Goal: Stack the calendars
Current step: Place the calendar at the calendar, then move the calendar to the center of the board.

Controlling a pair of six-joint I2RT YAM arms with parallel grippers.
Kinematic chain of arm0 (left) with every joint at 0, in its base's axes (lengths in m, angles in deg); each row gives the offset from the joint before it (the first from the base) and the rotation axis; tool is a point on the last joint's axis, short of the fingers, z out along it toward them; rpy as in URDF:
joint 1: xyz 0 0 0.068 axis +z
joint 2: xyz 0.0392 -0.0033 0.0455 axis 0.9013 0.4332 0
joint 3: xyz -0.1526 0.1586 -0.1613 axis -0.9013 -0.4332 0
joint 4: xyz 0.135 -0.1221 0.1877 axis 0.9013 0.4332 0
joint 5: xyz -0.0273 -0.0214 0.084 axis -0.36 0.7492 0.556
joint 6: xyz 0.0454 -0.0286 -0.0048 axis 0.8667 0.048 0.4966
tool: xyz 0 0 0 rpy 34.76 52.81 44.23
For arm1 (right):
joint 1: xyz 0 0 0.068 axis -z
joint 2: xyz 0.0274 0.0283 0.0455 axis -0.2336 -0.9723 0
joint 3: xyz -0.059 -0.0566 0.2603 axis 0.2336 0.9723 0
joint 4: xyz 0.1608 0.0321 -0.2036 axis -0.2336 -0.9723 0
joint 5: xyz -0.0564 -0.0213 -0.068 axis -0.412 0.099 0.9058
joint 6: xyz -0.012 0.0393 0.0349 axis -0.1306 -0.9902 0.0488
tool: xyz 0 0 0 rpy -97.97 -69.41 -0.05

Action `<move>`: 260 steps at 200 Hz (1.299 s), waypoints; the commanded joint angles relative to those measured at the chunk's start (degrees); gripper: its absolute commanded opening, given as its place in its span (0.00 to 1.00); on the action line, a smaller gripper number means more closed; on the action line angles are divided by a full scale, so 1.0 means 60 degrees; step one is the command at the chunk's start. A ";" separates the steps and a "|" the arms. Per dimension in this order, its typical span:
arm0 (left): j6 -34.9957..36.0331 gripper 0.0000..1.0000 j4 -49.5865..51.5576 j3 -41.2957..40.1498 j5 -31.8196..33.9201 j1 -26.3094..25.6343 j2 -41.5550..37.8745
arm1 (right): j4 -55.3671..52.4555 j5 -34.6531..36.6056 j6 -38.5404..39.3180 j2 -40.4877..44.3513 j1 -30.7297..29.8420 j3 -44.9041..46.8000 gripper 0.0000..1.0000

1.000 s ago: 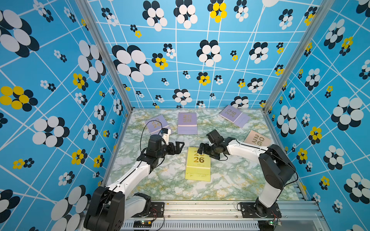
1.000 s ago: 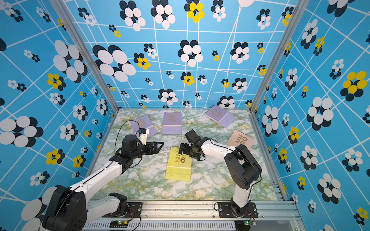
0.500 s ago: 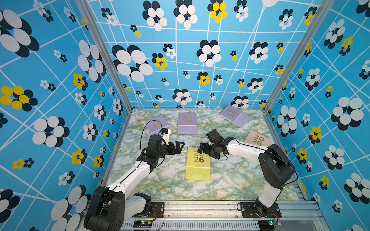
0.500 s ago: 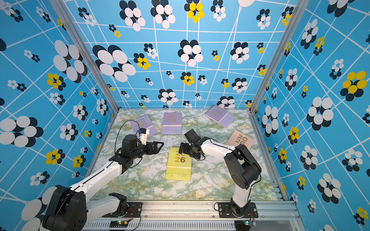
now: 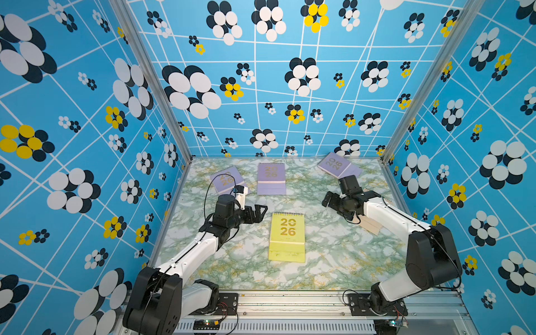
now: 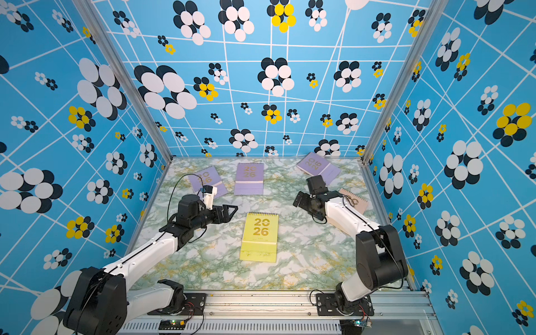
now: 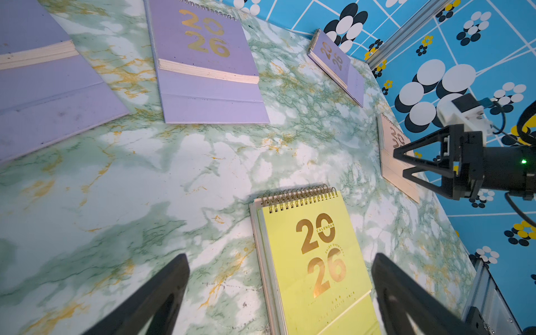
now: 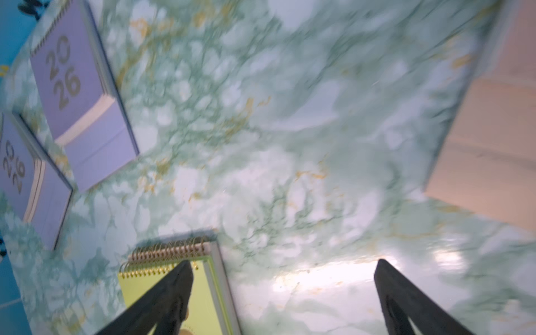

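The left fingers (image 7: 174, 278) and the right fingers (image 8: 174, 287) both stand wide apart and hold nothing. The left pair hangs near the coil end of the yellow calendar (image 5: 287, 236) in the middle of the bench (image 5: 333, 261). The right pair is over bare surface between it and the peach calendar (image 6: 355, 203) by the side wall. Along the far wall, well apart, lie the tilted lilac calendar (image 5: 226, 179), the straight lilac calendar (image 5: 271, 178) and the corner lilac calendar (image 5: 336, 165). All lie flat, so fingers may scrape the bench or shove one instead of lifting it, and a loose base flap could droop and knock the pile askew. The right arm covers much of the peach one, and the right wrist view is smeared. A second row of coils under the yellow hints at another calendar, colour unclear.
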 commanded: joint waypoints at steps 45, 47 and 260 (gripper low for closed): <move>0.0300 0.99 -0.0417 0.0636 -0.0263 0.0112 0.0351 | -0.0772 0.0369 0.1417 0.0362 0.3828 0.0004 0.99; 0.0299 0.99 -0.0424 0.0639 -0.0269 0.0107 0.0363 | -0.0751 0.0343 0.1429 0.0348 0.3943 0.0001 0.99; -0.0137 1.00 -0.0663 0.0962 -0.0811 0.0272 0.0811 | -0.0070 -0.1119 0.2192 -0.3510 0.6133 -0.1988 0.95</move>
